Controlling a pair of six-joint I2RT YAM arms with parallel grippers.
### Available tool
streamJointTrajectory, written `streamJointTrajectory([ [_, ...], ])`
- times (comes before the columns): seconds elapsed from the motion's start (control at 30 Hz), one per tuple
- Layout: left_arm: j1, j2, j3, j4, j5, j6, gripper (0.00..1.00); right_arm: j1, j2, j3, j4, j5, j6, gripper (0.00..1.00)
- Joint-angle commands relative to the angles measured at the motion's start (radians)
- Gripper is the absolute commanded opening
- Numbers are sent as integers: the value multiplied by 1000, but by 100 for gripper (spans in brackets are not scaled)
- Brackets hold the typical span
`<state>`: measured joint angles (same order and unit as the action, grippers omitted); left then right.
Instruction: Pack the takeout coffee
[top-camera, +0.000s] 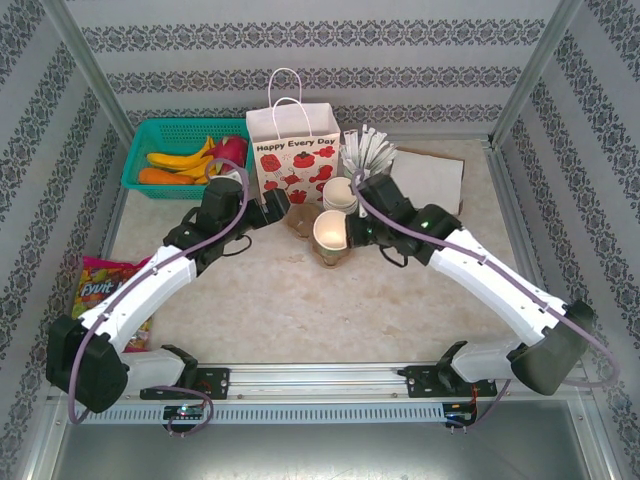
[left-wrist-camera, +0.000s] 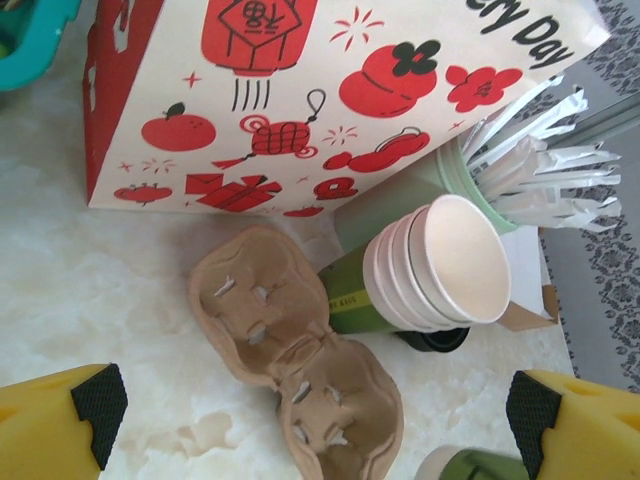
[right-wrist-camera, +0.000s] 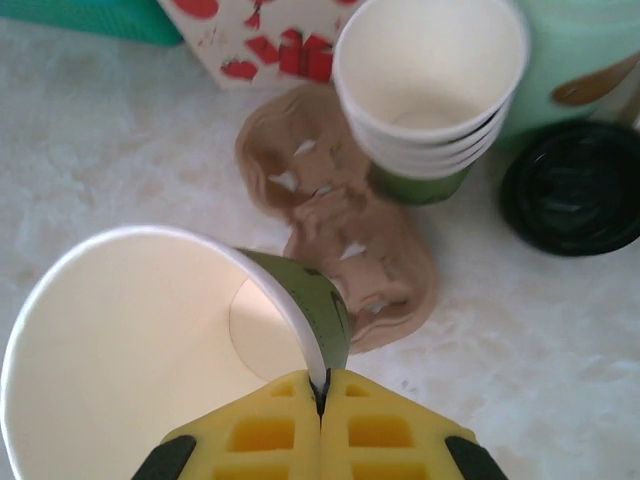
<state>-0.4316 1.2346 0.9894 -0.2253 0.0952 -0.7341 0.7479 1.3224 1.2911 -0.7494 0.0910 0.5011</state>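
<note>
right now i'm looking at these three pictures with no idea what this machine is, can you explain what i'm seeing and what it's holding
It is a robot with two arms bolted to a table edge. One picture looks down from above and behind; the other two come from cameras on each wrist. The right gripper is shut on the rim of a lidless green cup. The left gripper is open, holding nothing. On the table: a paper bag, a brown cup carrier, a stack of cups, a black lid, a fruit basket.

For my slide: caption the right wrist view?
Right gripper pinching a lidless cup near the cardboard carrier; stacked cups, black lid beyond.
</note>
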Motion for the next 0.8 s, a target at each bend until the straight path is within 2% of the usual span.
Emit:
streamJointTrajectory([
  [0.0, 6, -30, 36, -128, -42, 13, 100, 75, 22, -55, 78, 30, 123, 0],
  [0.1, 13, -47, 20, -157, -89, -11, 99, 120, 49, -78, 112, 41, 141, 0],
  [0.5, 33, -34, 26, -268, -66, -34, 100, 167, 152, -128, 144, 2, 157, 0],
  [0.77, 34, -32, 11, -258, -41, -43, 100, 173, 169, -175, 191, 11, 194, 0],
])
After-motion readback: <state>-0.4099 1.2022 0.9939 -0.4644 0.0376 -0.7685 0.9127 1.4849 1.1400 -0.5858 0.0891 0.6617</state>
